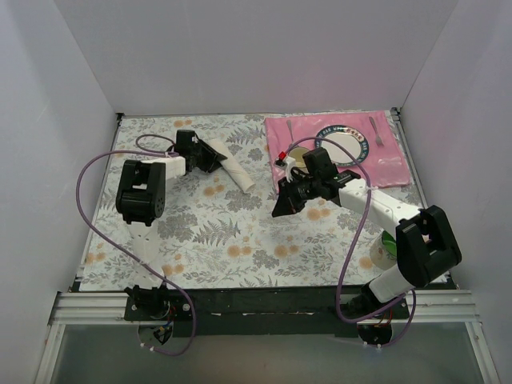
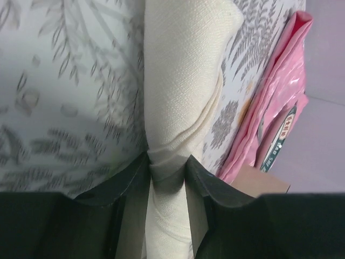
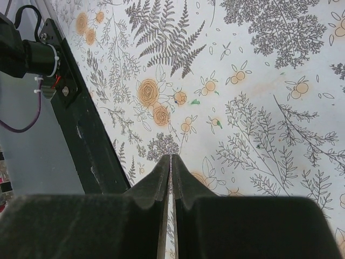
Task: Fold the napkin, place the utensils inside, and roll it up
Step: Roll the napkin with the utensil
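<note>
The napkin (image 1: pixel 234 170) is an off-white cloth rolled into a tube, lying on the floral tablecloth left of the pink placemat. My left gripper (image 1: pixel 210 157) is shut on the roll's far half. In the left wrist view the fingers pinch the cloth (image 2: pixel 183 81) between them, at the gripper (image 2: pixel 168 168). My right gripper (image 1: pixel 282 206) is shut and empty, hovering over the tablecloth at centre right. In the right wrist view its tips (image 3: pixel 171 159) meet with nothing between them. The knife is not visible in any view.
A pink placemat (image 1: pixel 392 164) lies at the back right with a plate (image 1: pixel 344 144) and a small silver utensil (image 1: pixel 376 132) on it; the mat also shows in the left wrist view (image 2: pixel 275 102). A green-and-white cup (image 1: pixel 384 250) stands by the right arm's base. The black front rail (image 3: pixel 81 124) runs nearby.
</note>
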Robot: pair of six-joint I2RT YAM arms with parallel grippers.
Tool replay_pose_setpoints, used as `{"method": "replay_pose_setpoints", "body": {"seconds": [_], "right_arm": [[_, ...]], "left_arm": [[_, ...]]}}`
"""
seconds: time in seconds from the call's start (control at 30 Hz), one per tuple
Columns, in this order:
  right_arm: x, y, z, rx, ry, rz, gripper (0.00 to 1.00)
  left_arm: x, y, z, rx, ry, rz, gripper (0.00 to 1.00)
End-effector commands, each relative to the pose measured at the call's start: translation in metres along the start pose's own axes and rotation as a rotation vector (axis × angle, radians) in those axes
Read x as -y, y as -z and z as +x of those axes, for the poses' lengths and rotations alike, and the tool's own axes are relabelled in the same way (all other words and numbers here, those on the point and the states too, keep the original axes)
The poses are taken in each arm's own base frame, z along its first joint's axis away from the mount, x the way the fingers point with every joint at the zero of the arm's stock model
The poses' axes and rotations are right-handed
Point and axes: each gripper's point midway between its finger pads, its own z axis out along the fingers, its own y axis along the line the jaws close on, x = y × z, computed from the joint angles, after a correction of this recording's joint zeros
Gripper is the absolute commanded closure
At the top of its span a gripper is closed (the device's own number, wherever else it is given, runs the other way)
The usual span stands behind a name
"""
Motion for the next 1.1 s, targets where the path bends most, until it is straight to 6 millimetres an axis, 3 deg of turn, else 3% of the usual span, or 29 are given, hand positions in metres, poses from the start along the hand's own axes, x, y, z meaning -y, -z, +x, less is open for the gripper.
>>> {"method": "replay_pose_setpoints", "body": {"seconds": [0.0, 0.2, 0.3, 0.5, 0.6, 0.63, 0.67, 0.73, 0.77, 0.83, 0.87, 0.93, 0.97, 1.0, 1.07], "right_arm": [[-0.010, 0.012, -0.012, 0.043, 0.030, -0.011, 0.89], [-0.008, 0.022, -0.016, 0.056, 0.041, 0.022, 0.89], [-0.007, 0.027, -0.017, 0.065, 0.039, 0.033, 0.89], [-0.005, 0.031, -0.016, 0.068, 0.036, 0.044, 0.89], [-0.004, 0.033, -0.018, 0.076, 0.038, 0.056, 0.89], [-0.004, 0.035, -0.020, 0.082, 0.043, 0.060, 0.89], [-0.004, 0.036, -0.021, 0.086, 0.045, 0.067, 0.89], [-0.004, 0.038, -0.026, 0.098, 0.050, 0.076, 0.89], [-0.004, 0.039, -0.027, 0.101, 0.052, 0.079, 0.88], [-0.003, 0.041, -0.030, 0.110, 0.050, 0.089, 0.88], [-0.002, 0.043, -0.033, 0.118, 0.051, 0.102, 0.88], [-0.001, 0.047, -0.035, 0.123, 0.050, 0.123, 0.88], [0.005, 0.051, -0.037, 0.132, 0.049, 0.172, 0.87], [0.009, 0.055, -0.036, 0.131, 0.041, 0.207, 0.87], [0.020, 0.068, -0.038, 0.152, 0.035, 0.319, 0.83]], "left_arm": [[-0.020, -0.035, -0.032, 0.054, -0.002, -0.067, 0.70], [-0.019, -0.073, -0.056, 0.039, 0.034, -0.028, 0.70], [-0.013, -0.081, -0.065, 0.050, 0.033, -0.014, 0.70], [0.009, -0.072, -0.084, 0.073, -0.035, -0.001, 0.64], [0.025, -0.051, -0.092, 0.073, -0.064, 0.002, 0.51], [0.020, -0.045, -0.089, 0.058, -0.061, -0.025, 0.47], [0.039, -0.025, -0.092, 0.072, -0.083, 0.004, 0.44], [0.042, -0.004, -0.086, 0.058, -0.072, 0.000, 0.36], [0.052, 0.021, -0.079, 0.060, -0.072, 0.018, 0.35], [0.055, 0.047, -0.067, 0.049, -0.076, 0.029, 0.34], [0.057, 0.072, -0.055, 0.047, -0.084, 0.041, 0.34], [0.067, 0.102, -0.043, 0.044, -0.116, 0.078, 0.33], [0.070, 0.115, -0.030, 0.018, -0.130, 0.099, 0.33], [0.081, 0.145, -0.017, 0.026, -0.170, 0.141, 0.33], [0.096, 0.171, 0.016, 0.013, -0.262, 0.179, 0.32]]}}
